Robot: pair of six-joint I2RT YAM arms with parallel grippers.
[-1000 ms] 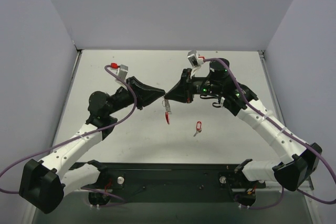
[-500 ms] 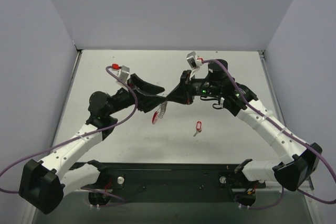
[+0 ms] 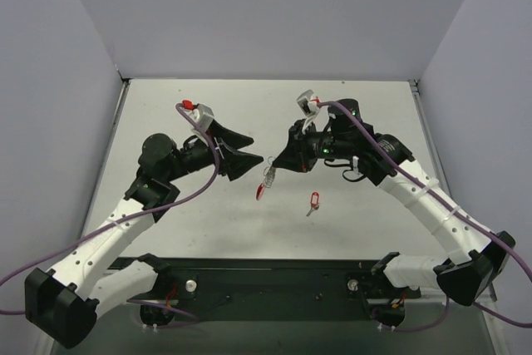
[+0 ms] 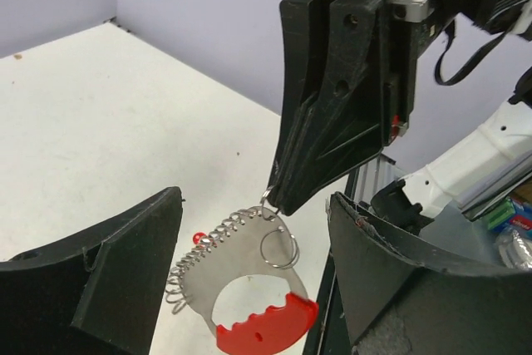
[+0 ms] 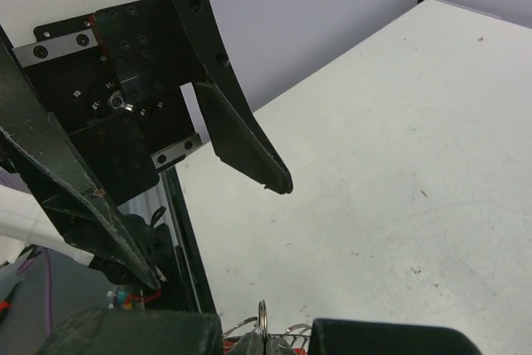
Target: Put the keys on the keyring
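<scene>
Right claw (image 3: 277, 165) is closed tight on the top edge of the keyring (image 3: 266, 182), which hangs free below it, above the counter (image 3: 366, 230) and clear of its surface. In the left wrist view the keyring shows as a silver fan with a red arc at its lower end, suspended from the right claw's tip. Left claw (image 3: 256, 149) is spread wide and holds nothing. It stands just to the left of the keyring without touching it.

Task status:
1. The keyring is lifted and secured in the right claw. This part appears done.
2. The key (image 3: 313, 201) with the red oblong tag lies on the counter, below the right claw in the top view and apart from both claws. It has not been picked up.
3. Judged from these positions, the remaining work is to grasp the key, bring it to the keyring and thread it on. The main step of the task is therefore not yet begun.

Change from the earlier frames: one second ago both claw tips met at the keyring. The left claw has since opened, leaving the right claw as the only support. The key on the counter has not moved.
</scene>
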